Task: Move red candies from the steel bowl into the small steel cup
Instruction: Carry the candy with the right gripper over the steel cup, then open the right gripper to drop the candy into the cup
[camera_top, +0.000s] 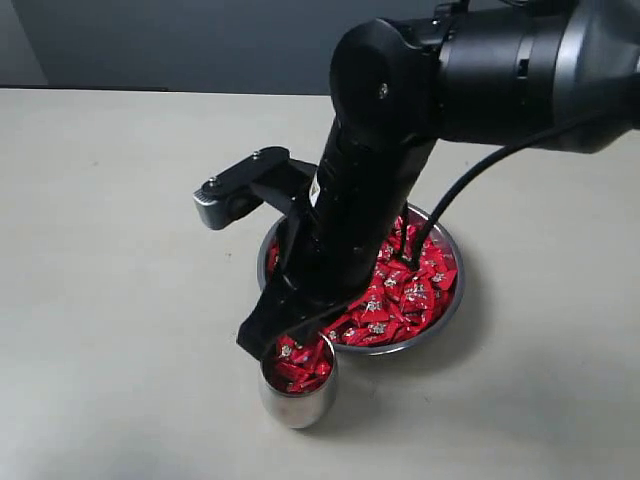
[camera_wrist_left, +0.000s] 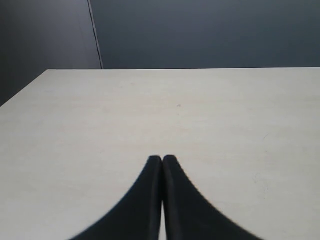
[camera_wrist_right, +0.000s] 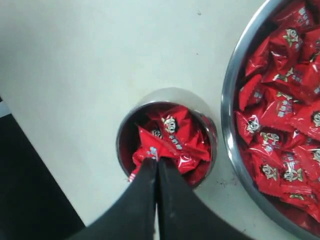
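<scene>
Your surface (camera_top: 100, 250) carries the steel bowl (camera_top: 455, 296) and, just beside it, the small steel cup (camera_top: 297, 408). Your right hand (camera_wrist_right: 156, 162) is pressed closed, its tips at the cup's mouth; your left hand (camera_wrist_left: 162, 159) is closed and empty. Red candies (camera_top: 420, 290) fill both vessels.

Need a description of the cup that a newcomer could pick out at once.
On the pale table sits a wide steel bowl of red candies. The cup stands by its lower-left rim in the exterior view, under the right gripper. It is steel too, but narrow, taller than wide, and far smaller.
</scene>
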